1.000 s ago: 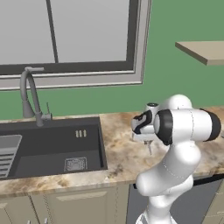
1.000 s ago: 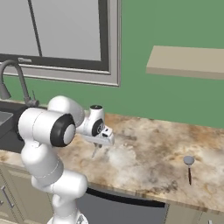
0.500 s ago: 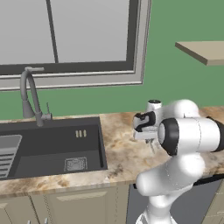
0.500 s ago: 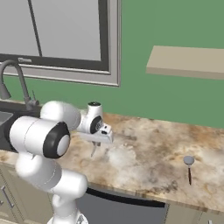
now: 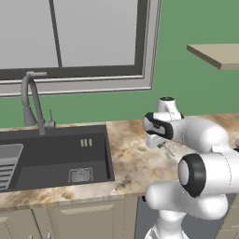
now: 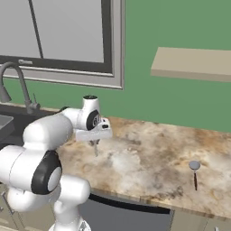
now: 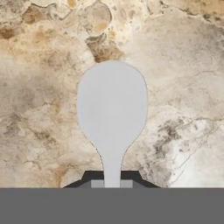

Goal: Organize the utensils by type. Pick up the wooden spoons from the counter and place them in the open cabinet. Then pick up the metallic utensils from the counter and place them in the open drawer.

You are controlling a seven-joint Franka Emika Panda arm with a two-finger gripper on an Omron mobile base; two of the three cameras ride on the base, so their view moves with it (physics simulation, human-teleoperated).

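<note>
We see the arm folded tightly over itself above the worktop (image 6: 149, 153), its big elbow joint low at the front edge and the forearm reaching back up to a wrist that turns the hand straight down. The gripper (image 6: 95, 146) hangs above the worktop just right of the sink (image 5: 56, 156), roughly midway between the front edge and the back wall. Its fingers (image 7: 127, 184) are drawn close together on the slim handle of a grey metal spoon (image 7: 112, 111), which sticks out roughly level from the hand. In the hand view the spoon's oval bowl lies flat toward us over the mottled stone, handle running down between the two dark tips. In the right base view the spoon shows as a thin sliver (image 6: 96, 149) below the hand, its tip clear of the stone as far as we can tell. In the left base view it is a thin grey line (image 5: 166, 149) slanting out under the wrist.

Toward the right end of the worktop, well apart from the hand, lies the other utensil (image 6: 195, 173), a round grey head on a thin black handle, the handle pointing at the front edge. A faucet (image 5: 32, 102) stands at the sink's back rim, and a bare wall shelf (image 6: 191, 63) hangs above the worktop's right part.
</note>
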